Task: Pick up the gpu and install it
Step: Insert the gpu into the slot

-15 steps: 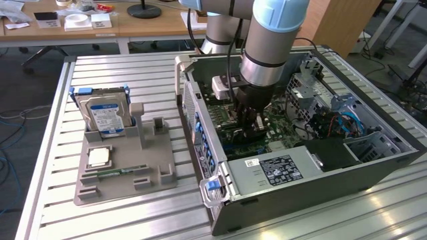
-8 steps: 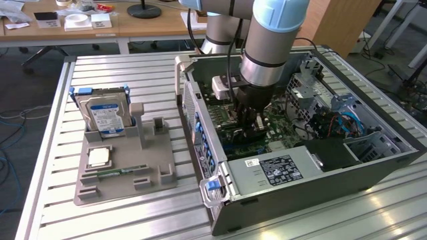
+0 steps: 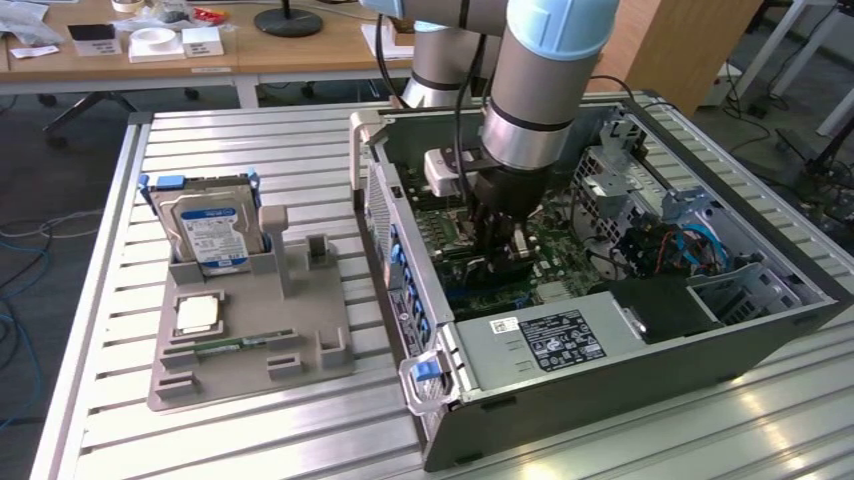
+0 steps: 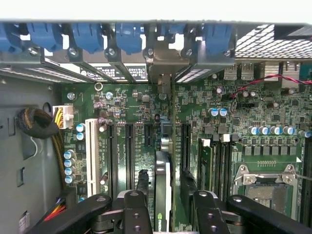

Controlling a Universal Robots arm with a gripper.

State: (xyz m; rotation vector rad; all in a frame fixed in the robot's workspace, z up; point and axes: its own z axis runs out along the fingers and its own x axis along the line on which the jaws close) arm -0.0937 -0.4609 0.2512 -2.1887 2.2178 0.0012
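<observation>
Pincer point(image 4: 163, 204) part open, fingers either side of the gpu point(image 4: 163, 190), not visibly clamping. Card stands on edge in a motherboard point(image 4: 273, 122) slot, inside the computer case point(image 3: 601, 370). Risk: card half-seated, tilting loose if bumped on lifting away.

No legible txt; labels on hard drive point(image 3: 211, 232), PC case point(image 3: 561, 338) unreadable

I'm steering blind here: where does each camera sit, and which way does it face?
Exterior view: off the arm, above, looking down at the open computer case and parts tray; the arm's grey tube reaches inside.
Wrist view: on the wrist, facing the motherboard; the open hand straddles the gpu, standing edge-on in a slot.
Shared: the hand and motherboard.
</observation>
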